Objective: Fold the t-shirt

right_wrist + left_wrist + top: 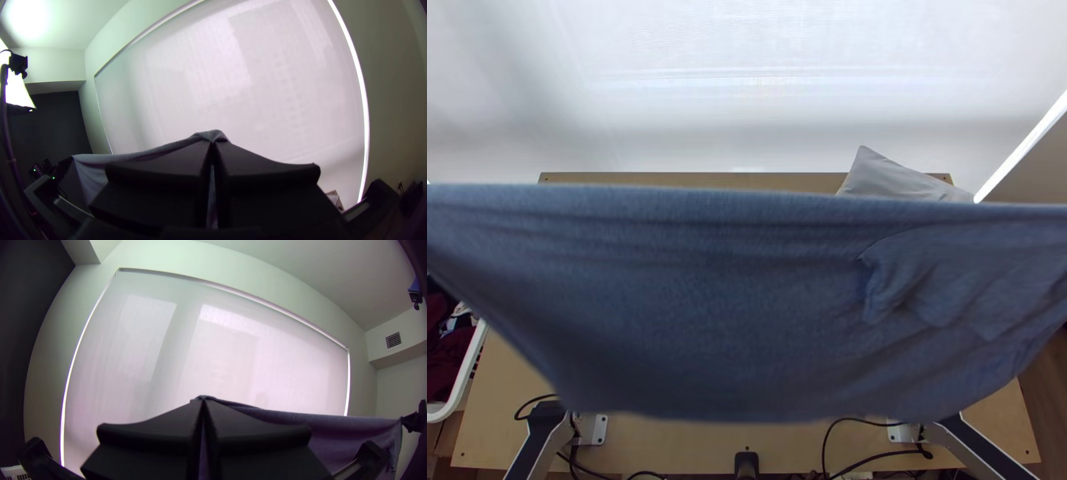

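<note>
T-shirt: the blue t-shirt (747, 320) is hanging raised over the desk (691, 448), spreading wide between the two grippers and running out past both side edges of the top view.
Cloth: its upper edge is stretching nearly straight across, while its lower edge is sagging in a shallow curve; toward the right, a looser flap is lying in creases against the main panel.
Left gripper: the left gripper (203, 403) is pressing its fingers together, pinching an upper corner of the shirt at the tips.
Right gripper: the right gripper (213, 144) is likewise closing tightly on the opposite upper corner, a small peak of fabric showing above its tips.
Arms: the left arm (547, 440) and right arm (979, 452) are standing at the near corners.
Far right of desk: a grey cloth (895, 178) is showing behind the shirt.
Left side: a white-rimmed basket (467, 372) is holding dark clothes beside the desk.
Background: a large pale window shade (747, 80) is glowing with light.
</note>
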Robot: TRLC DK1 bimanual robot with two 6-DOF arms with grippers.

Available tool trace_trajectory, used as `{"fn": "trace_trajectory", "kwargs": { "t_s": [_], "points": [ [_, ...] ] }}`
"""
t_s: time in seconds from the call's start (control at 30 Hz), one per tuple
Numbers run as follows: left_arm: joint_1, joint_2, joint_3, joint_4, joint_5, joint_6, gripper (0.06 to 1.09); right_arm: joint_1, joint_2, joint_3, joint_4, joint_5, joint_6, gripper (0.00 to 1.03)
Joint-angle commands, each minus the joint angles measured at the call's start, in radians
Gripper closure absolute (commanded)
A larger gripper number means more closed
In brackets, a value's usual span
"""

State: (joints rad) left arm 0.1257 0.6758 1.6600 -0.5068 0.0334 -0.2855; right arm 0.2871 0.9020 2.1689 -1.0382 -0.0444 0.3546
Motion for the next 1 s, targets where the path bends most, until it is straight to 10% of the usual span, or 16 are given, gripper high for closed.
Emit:
{"fn": "trace_trajectory", "kwargs": {
  "t_s": [0.0,0.43,0.97],
  "points": [
    [0.009,-0.062,-0.095,-0.030,-0.015,-0.037,1.05,0.000,-0.078,-0.176,-0.011,-0.003,0.086,1.00],
    [-0.052,-0.239,-0.733,-0.061,0.085,-0.072,1.05,0.101,-0.288,-1.114,0.382,-0.071,0.169,1.00],
    [-0.020,0.237,-0.922,0.407,0.109,-0.003,1.05,0.015,0.146,-1.256,0.739,-0.100,0.152,1.00]
  ]
}}
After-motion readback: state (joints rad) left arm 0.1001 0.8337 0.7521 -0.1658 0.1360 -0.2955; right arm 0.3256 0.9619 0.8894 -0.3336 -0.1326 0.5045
